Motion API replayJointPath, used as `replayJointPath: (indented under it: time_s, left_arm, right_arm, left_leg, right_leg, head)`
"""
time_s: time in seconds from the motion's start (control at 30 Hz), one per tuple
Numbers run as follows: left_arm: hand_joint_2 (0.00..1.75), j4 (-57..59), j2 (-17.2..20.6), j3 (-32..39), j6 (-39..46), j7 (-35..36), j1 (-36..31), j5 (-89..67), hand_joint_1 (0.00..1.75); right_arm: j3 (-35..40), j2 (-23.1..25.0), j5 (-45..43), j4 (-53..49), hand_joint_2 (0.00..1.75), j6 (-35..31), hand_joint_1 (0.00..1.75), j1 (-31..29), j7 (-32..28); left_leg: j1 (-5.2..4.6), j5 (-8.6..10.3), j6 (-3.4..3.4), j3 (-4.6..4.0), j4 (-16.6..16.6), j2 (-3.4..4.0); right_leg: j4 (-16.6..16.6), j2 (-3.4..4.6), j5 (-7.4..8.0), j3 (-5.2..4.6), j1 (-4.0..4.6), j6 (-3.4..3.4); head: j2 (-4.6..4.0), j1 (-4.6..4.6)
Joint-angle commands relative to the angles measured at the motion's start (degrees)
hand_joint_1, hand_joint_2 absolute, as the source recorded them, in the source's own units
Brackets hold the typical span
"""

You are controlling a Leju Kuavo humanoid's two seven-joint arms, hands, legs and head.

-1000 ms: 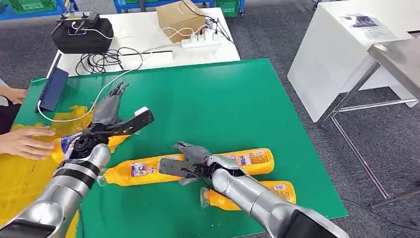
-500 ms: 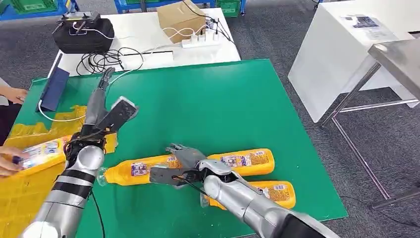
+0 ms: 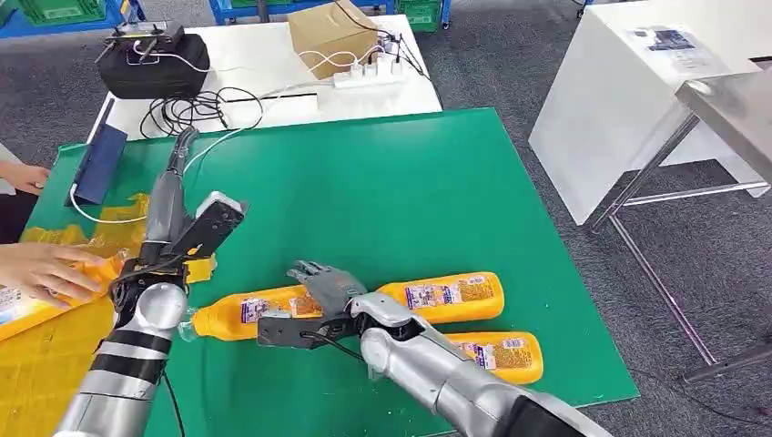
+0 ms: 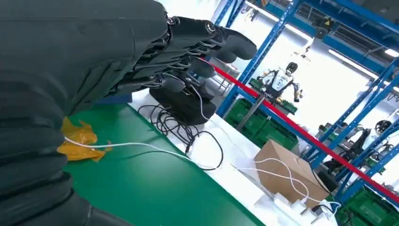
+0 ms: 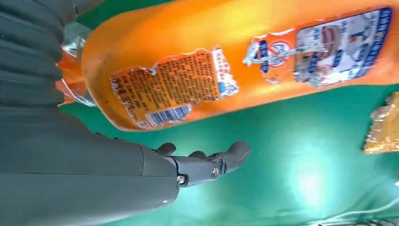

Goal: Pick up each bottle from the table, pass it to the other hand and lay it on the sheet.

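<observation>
Three orange bottles lie on their sides on the green table in front of you, each with a blue and white label. The long one nearest the middle points its clear cap toward your left arm; a second bottle lies end to end with it to the right, and a third sits closer to you, partly behind your right forearm. A fourth bottle rests at the far left on the yellow sheet, under a person's hand.

Your right hand hangs just over the gap where the first two bottles meet, fingers spread and loose, thumb stretched out toward the left; it grasps nothing. From its wrist you see the fingers clear of the orange body above the green surface.

Your left hand is raised over the table's left part, fingers straight and pointing away from you, thumb out to the side, holding nothing.
</observation>
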Motion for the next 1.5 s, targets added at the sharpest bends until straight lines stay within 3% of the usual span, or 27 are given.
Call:
replayJointPath:
  time_s: [0.03, 0.13, 0.3, 0.37, 0.4, 0.43, 0.47, 0.63, 0.73, 0.83, 0.87, 0.9, 1.03, 1.2, 1.27, 1.3, 1.37, 1.5]
  left_arm:
    - [1.75, 2.1, -1.6, 1.2, -0.8, -1.0, -2.3, -1.2, 0.00]
    - [1.75, 3.7, -3.1, 0.2, -0.6, -1.8, -3.9, -0.3, 0.00]
    - [1.75, 4.0, -3.1, -0.1, -0.5, -1.8, -4.1, -0.1, 0.00]
    - [1.75, 4.3, -3.5, 0.1, -1.0, -2.7, -4.4, 1.7, 0.00]
    - [1.75, 4.5, -3.7, -0.1, -0.8, -3.1, -4.7, 2.5, 0.00]
    - [1.75, 5.1, -3.6, -0.5, -1.2, -2.4, -4.5, 2.4, 0.00]
    - [1.75, 6.0, -3.8, -0.6, -0.6, -3.0, -4.3, 2.7, 0.00]
    - [1.75, 5.2, -5.6, 2.9, -5.3, -6.7, -4.5, 15.6, 0.00]
    - [1.75, 2.0, -6.1, 7.7, -12.7, -3.8, -4.5, 29.9, 0.00]
    - [1.75, 1.3, -6.1, 12.5, -13.2, -2.8, -4.2, 37.4, 0.00]
    - [0.00, 0.1, -6.4, 15.3, -10.7, -2.7, -3.7, 40.7, 0.00]
    - [0.00, -1.9, -6.2, 17.6, -7.6, -4.5, -2.6, 43.2, 0.00]
    - [0.00, -3.7, -4.6, 18.3, -8.3, -4.2, -1.2, 44.6, 0.00]
    - [0.00, -3.9, -5.2, 17.8, -8.3, -4.3, -1.2, 44.5, 0.00]
    - [0.00, -6.8, -5.3, 20.8, -2.5, -7.3, 0.1, 47.2, 0.00]
    - [0.00, -11.5, -4.2, 23.3, -2.3, -9.6, 2.9, 51.6, 0.00]
    - [0.00, -20.2, -2.1, 29.0, -0.9, -11.8, 8.8, 54.2, 0.00]
    - [0.00, -26.0, -3.1, 34.9, -3.0, -12.8, 11.9, 55.2, 0.00]
  right_arm:
    - [3.2, 1.4, 2.4, 4.8, 1.75, 5.1, 0.00, -2.2, 0.2]
    - [6.9, 2.2, 5.0, 10.3, 1.75, 8.6, 0.00, -2.4, 0.4]
    - [7.0, 2.5, 5.2, 11.2, 1.75, 7.8, 0.00, -2.0, 0.3]
    - [8.7, 2.7, 6.7, 12.8, 1.75, 10.7, 0.00, -1.9, 0.4]
    - [9.4, 2.8, 7.6, 13.8, 1.75, 10.9, 0.16, -1.2, 0.6]
    - [9.4, 3.0, 7.3, 14.5, 1.75, 12.0, 1.50, 0.3, -0.3]
    - [10.1, 3.1, 8.0, 15.5, 1.75, 11.2, 1.75, 2.0, 0.1]
    - [10.9, 3.2, 9.9, 17.8, 1.75, 9.2, 1.75, 3.2, 3.7]
    - [7.8, 2.6, 8.4, 17.4, 1.75, 7.5, 1.75, 2.1, 5.7]
    - [4.0, 2.5, 5.6, 16.4, 1.75, 4.6, 1.75, 2.1, 5.5]
    - [1.1, 2.5, 3.4, 15.1, 1.75, 2.0, 1.75, 2.4, 4.8]
    - [-0.7, 2.7, 1.9, 14.0, 1.75, 0.4, 1.75, 2.4, 3.8]
    - [-1.0, 3.0, 1.9, 13.1, 1.75, 0.6, 1.75, 2.0, 4.1]
    - [-1.0, 2.9, 1.9, 13.1, 1.75, 0.5, 1.75, 2.3, 4.0]
    - [-6.5, 3.3, -2.9, 11.0, 1.75, -4.6, 1.75, 3.6, 1.6]
    - [-12.9, 4.0, -9.1, 6.7, 1.75, -9.5, 1.75, 6.0, -4.9]
    - [-19.5, 5.4, -17.5, -1.3, 1.75, -10.6, 1.75, 9.0, -12.5]
    - [-22.2, 3.2, -24.2, -16.4, 1.75, -10.0, 1.75, 14.3, -13.7]
  left_leg:
    - [0.00, -0.04, 0.16, 0.11, 0.0, -0.25]
    - [-0.01, -0.01, 0.15, 0.08, 0.0, -0.29]
    - [0.00, 0.02, 0.12, 0.09, 0.0, -0.28]
    - [-0.04, 0.02, 0.15, 0.16, -0.1, -0.25]
    - [-0.01, 0.03, 0.11, 0.13, -0.1, -0.26]
    - [-0.01, 0.02, 0.08, 0.16, -0.1, -0.25]
    - [0.00, 0.03, 0.13, 0.24, -0.1, -0.39]
    - [0.02, 0.03, 0.15, 0.57, -0.2, -0.36]
    - [0.03, 0.02, 0.12, 0.51, -0.1, -0.20]
    - [0.03, 0.02, 0.10, 0.61, -0.1, -0.06]
    - [0.02, 0.03, 0.11, 0.60, -0.1, -0.07]
    - [0.03, -0.02, 0.04, 0.60, -0.1, 0.08]
    - [0.02, -0.01, 0.05, 0.60, -0.1, 0.20]
    - [0.02, 0.07, 0.13, 0.57, -0.1, -0.09]
    - [0.00, 0.07, 0.16, 0.58, -0.1, -0.10]
    - [0.00, 0.06, 0.14, 0.58, -0.1, 0.02]
    - [-0.01, -0.01, 0.13, 0.68, -0.2, 0.34]
    - [0.04, -0.13, 0.07, 0.51, -0.1, 0.62]
  right_leg:
    - [0.0, 0.13, -0.05, 0.09, -0.01, -0.12]
    - [0.0, 0.04, -0.04, 0.10, -0.01, -0.09]
    - [0.0, -0.01, -0.02, 0.10, -0.01, -0.08]
    - [0.0, 0.08, -0.02, 0.13, -0.04, -0.11]
    - [0.0, -0.02, -0.03, 0.13, -0.01, -0.09]
    - [-0.1, -0.06, -0.03, 0.15, -0.01, -0.07]
    - [-0.1, -0.07, -0.05, 0.24, 0.00, -0.12]
    - [-0.2, -0.01, -0.03, 0.51, 0.01, -0.12]
    - [-0.1, 0.10, 0.00, 0.41, 0.02, -0.10]
    - [-0.1, 0.24, 0.04, 0.47, 0.02, -0.12]
    - [-0.1, 0.25, 0.05, 0.46, 0.01, -0.13]
    - [-0.1, 0.26, 0.02, 0.44, 0.02, -0.09]
    - [-0.1, 0.37, 0.12, 0.42, 0.00, -0.22]
    - [-0.1, 0.20, 0.12, 0.44, 0.01, -0.26]
    - [-0.1, 0.26, 0.14, 0.43, -0.01, -0.27]
    - [-0.1, 0.34, 0.15, 0.41, -0.01, -0.26]
    - [-0.1, 0.69, 0.18, 0.41, -0.03, -0.30]
    - [0.0, 0.85, 0.10, 0.22, 0.01, -0.31]
  head:
    - [0.00, 0.00]
    - [0.00, 0.00]
    - [0.00, 0.00]
    - [0.00, 0.00]
    - [0.00, 0.00]
    - [0.00, 0.00]
    - [0.00, 0.00]
    - [0.00, -0.02]
    - [0.00, -0.02]
    - [0.00, 0.00]
    - [0.00, 0.00]
    - [0.00, 0.00]
    - [0.00, 0.00]
    - [0.00, 0.00]
    - [0.00, 0.00]
    - [0.00, 0.00]
    - [0.00, 0.00]
    - [0.00, 0.00]
